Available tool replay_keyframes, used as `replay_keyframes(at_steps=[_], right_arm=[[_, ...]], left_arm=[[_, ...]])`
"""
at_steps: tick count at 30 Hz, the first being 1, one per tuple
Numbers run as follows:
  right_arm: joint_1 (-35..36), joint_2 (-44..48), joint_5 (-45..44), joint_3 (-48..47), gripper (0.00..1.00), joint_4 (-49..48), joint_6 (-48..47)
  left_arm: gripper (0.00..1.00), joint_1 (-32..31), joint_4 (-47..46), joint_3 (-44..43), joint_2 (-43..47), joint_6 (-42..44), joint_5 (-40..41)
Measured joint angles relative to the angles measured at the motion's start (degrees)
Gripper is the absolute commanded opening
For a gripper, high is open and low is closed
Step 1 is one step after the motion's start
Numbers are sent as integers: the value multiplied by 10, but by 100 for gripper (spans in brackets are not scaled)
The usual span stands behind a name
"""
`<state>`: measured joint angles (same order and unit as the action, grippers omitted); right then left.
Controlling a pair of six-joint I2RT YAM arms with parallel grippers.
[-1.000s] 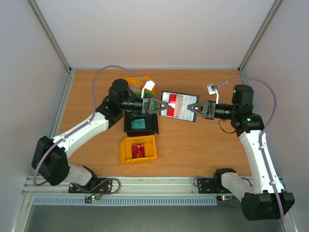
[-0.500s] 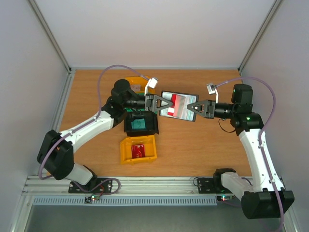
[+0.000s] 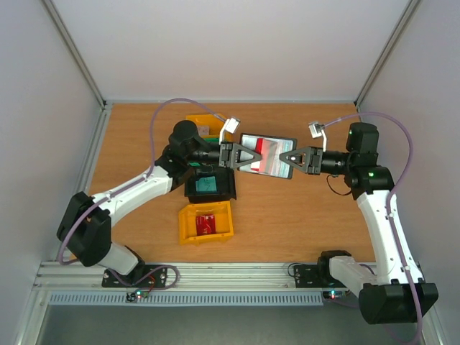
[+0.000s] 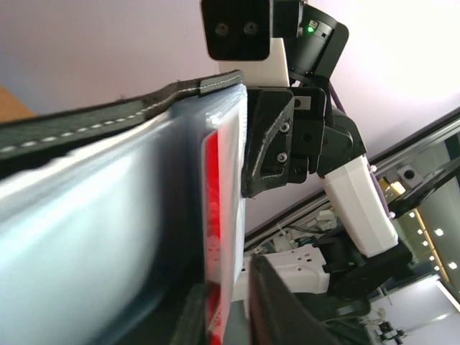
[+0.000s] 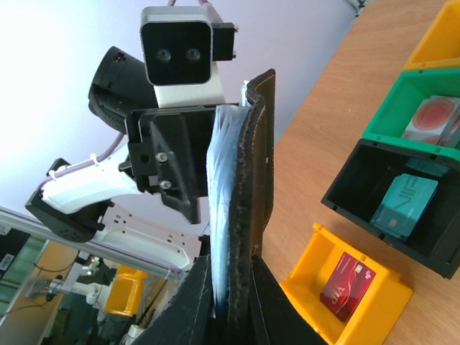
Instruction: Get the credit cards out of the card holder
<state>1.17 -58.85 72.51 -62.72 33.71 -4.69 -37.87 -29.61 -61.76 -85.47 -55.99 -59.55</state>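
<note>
Red card (image 3: 206,223) lies in yellow plastic bin (image 3: 187,226), teal card (image 3: 209,184) in black plastic bin (image 3: 192,190) behind. Beyond, right gripper (image 3: 284,159) pinches open black folding card holder (image 3: 270,162) aloft. Left gripper (image 3: 254,159) straddles its red pocketed card (image 4: 210,215), grip unclear.

In the left wrist view the card holder (image 4: 93,215) is a soft blur running off the left and lower edges. The red card (image 4: 211,215) is cut off at the bottom, and only blurred tips of the left gripper (image 4: 226,287) show, so whether they pinch it cannot be told. In the right wrist view the card holder stands edge-on with its pockets hidden, the right edge cuts the green bin (image 5: 392,115) and the black bin (image 5: 359,180), and the teal card (image 5: 407,205) has large VIP lettering. From above, the left arm (image 3: 144,183) hides most of the green bin and part of the upper yellow bin (image 3: 198,121).
</note>
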Motion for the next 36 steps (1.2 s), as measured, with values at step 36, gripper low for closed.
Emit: replay_keyframes(at_steps=[36], right_arm=[[-128, -113, -65, -115, 1, 230, -43]], left_arm=[[0, 42, 512, -57, 348, 1400, 303]])
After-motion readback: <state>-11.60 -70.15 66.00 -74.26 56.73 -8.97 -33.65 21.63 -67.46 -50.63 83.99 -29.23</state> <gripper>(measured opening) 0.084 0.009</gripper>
